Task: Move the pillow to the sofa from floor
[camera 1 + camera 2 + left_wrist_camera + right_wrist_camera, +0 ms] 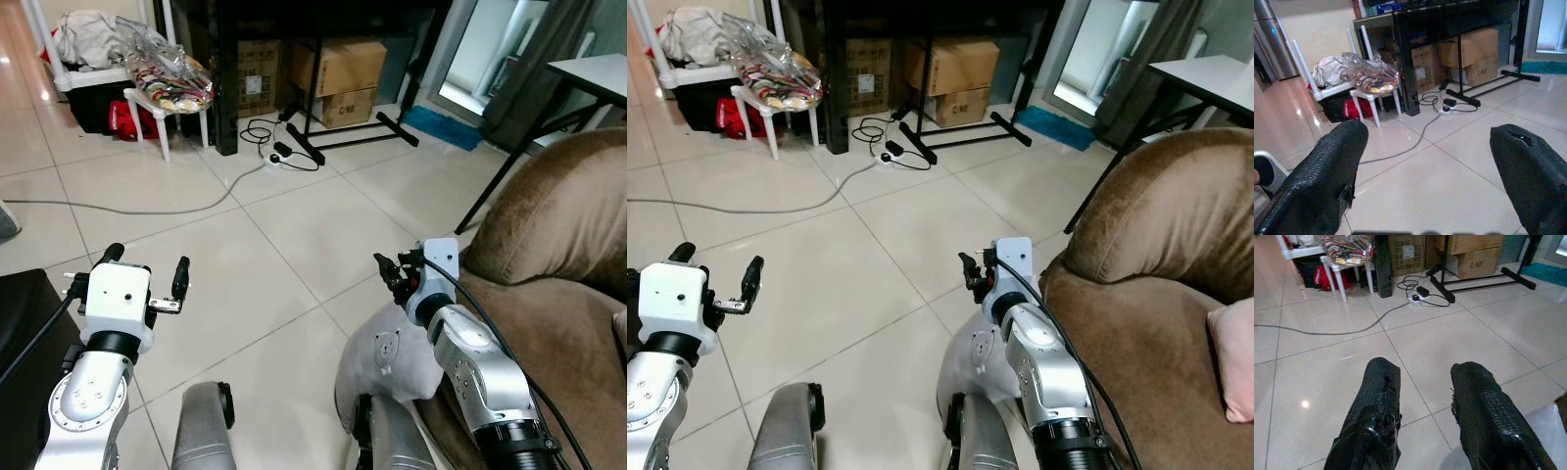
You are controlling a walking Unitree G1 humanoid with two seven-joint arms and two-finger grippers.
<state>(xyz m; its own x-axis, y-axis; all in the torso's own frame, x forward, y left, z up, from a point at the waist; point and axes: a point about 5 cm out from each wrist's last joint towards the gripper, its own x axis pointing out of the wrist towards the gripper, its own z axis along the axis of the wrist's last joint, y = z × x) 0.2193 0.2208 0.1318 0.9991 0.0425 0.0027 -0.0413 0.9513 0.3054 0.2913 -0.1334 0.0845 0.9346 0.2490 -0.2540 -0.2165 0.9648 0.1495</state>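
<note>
While the grey pillow (392, 357) sits on the tile floor (294, 235) right against the brown sofa (558, 255), the right gripper (389, 266) hovers just above it, fingers a bit apart, holding nothing. Left gripper (147, 277) is wide open & empty over bare tiles, well apart from the pillow.

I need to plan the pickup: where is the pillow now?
The grey pillow lies on the floor at the robot's right, against the brown sofa, just under the right gripper.
</note>
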